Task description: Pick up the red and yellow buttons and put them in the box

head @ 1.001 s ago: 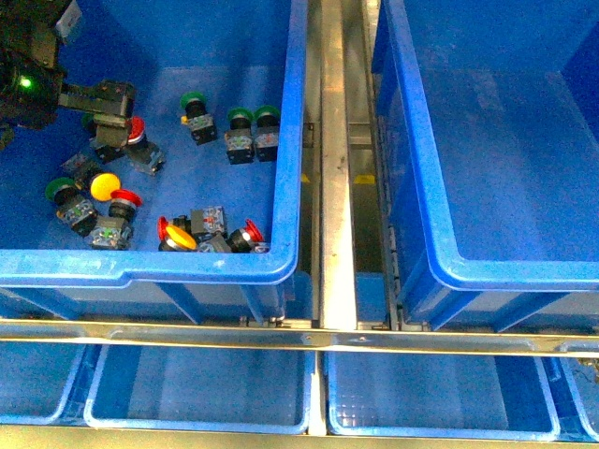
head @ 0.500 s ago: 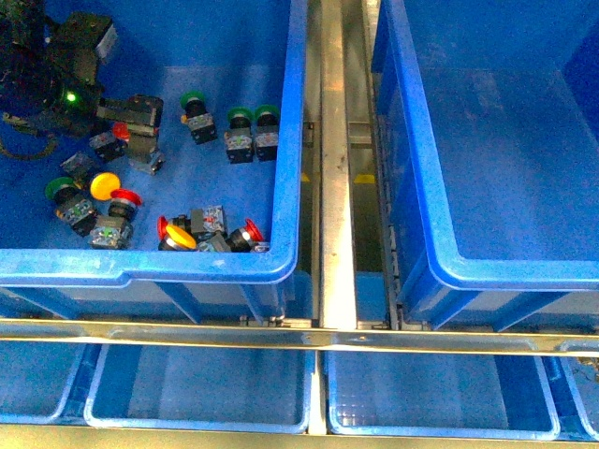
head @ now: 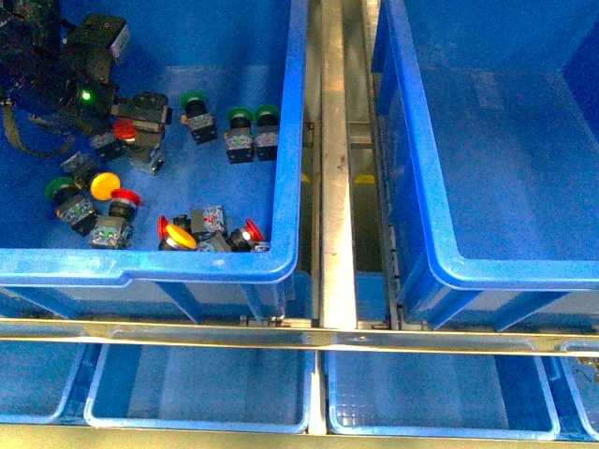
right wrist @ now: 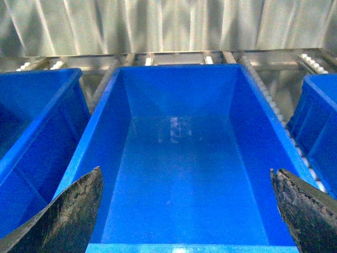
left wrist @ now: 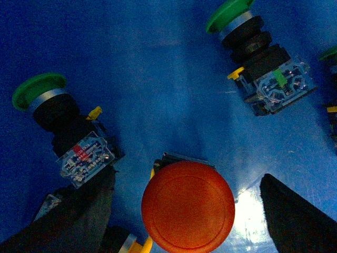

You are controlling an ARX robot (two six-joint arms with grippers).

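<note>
1. The left gripper (left wrist: 187, 182) is down inside the sorting crate (head: 288, 140), jaws parted, one on each side of a red button (left wrist: 188, 205). In the left wrist view, blue floor shows between the fingers (left wrist: 79, 216) and the cap. It has hold of nothing yet.
2. That red button stands cap-up on the crate floor. A green button (left wrist: 63, 126) lies just beside it, close to one finger. A second green button (left wrist: 258, 58) lies farther from it.
3. In the front view, a yellow button (head: 105, 184) and a second red button (head: 125, 197) lie toward the camera from the red button. More red and yellow caps lie beyond them by the crate's front wall.
4. The box (head: 421, 215) stands well to the right of the red button, across the metal rail (head: 335, 187). No button shows in it. The right gripper (right wrist: 185, 182) hangs above it, spread wide and empty.
5. The step in hand looks like the grasp itself: the jaws are lined up but not closed. With the box bare, the task seems barely begun.
6. The next move calls for closing squarely on the red button without catching the neighbouring green button. After that comes a lift clear of the crate wall and a carry rightward over the rail to the box.
</note>
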